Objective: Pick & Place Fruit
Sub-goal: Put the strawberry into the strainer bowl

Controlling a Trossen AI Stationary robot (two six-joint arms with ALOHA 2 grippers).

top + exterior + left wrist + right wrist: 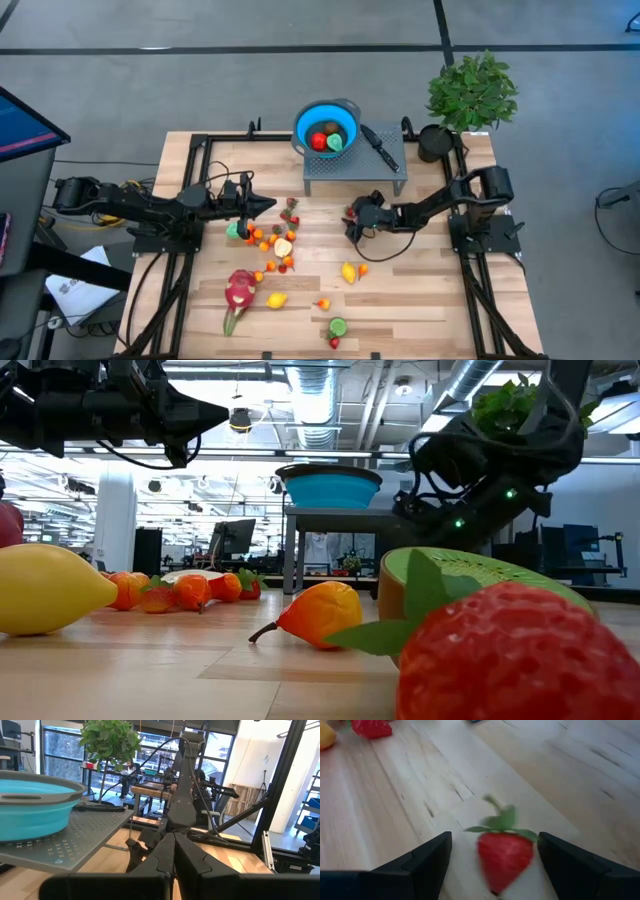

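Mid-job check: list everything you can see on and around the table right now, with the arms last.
bowl: one, blue, on the grey stand, holding red and green fruit
grey stand: one, table's far middle
knife: one, black, on the stand right of the bowl
potted plant: one, green, far right corner
dragon fruit: one, pink-red, near left
small fruits: many, orange, red, yellow, green, scattered mid-table
strawberry: one, red, on the wood between the right gripper's fingers
left gripper: shut, above the fruit cluster
right gripper: open, low around the strawberry
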